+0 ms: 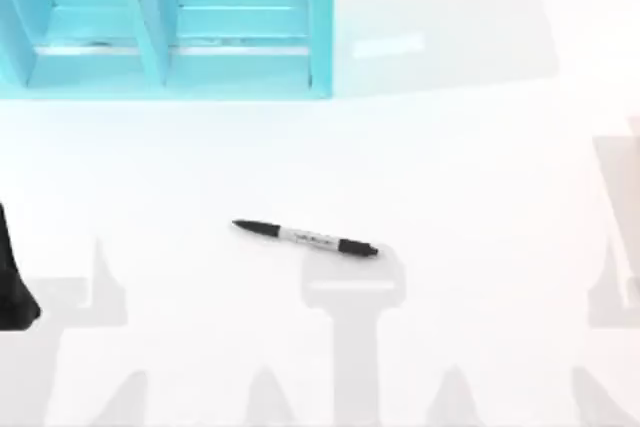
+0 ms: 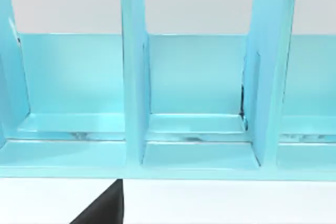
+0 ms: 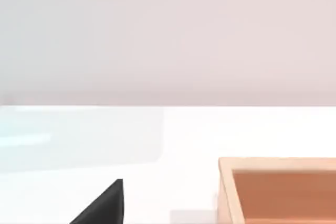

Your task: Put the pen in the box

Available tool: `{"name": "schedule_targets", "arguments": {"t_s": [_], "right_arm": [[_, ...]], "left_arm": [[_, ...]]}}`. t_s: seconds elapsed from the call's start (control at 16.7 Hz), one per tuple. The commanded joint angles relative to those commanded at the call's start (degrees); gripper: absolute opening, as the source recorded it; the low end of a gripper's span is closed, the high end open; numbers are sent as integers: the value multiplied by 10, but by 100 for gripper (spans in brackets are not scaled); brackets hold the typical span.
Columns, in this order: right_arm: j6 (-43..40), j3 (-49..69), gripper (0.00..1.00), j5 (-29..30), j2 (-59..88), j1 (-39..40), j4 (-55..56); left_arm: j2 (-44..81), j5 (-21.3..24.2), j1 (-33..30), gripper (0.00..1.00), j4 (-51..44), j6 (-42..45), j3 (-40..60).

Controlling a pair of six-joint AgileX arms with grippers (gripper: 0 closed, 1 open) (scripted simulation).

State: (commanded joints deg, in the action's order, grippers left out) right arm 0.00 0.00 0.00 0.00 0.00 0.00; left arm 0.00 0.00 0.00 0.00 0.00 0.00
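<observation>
The pen (image 1: 306,238) lies flat on the white table near the middle, slim and black with a silvery-grey band, its pointed tip toward the left. Nothing touches it. The box (image 3: 227,192) is an open orange-brown container on the table in the right wrist view; one corner and a bit of the inside show. My left arm (image 1: 15,277) is a dark shape at the table's left edge, well away from the pen. A black wedge of gripper body sits at the lower edge of the left wrist view (image 2: 105,208) and of the right wrist view (image 3: 105,205).
A light blue shelf unit (image 1: 165,27) with upright dividers stands at the back left, and the left wrist view looks straight into its compartments (image 2: 197,129). Grey shadows fall across the front of the table.
</observation>
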Motion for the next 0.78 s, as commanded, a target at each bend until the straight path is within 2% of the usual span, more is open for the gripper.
{"name": "schedule_targets", "arguments": {"t_s": [0.36,0.78], "right_arm": [[-8,47,100,0,47,21,-23],[-57,283,100,18,304,114,-154]], "left_arm": [[0,0,0,100,0,0,0],[0,0,0,100,0,0,0]]}}
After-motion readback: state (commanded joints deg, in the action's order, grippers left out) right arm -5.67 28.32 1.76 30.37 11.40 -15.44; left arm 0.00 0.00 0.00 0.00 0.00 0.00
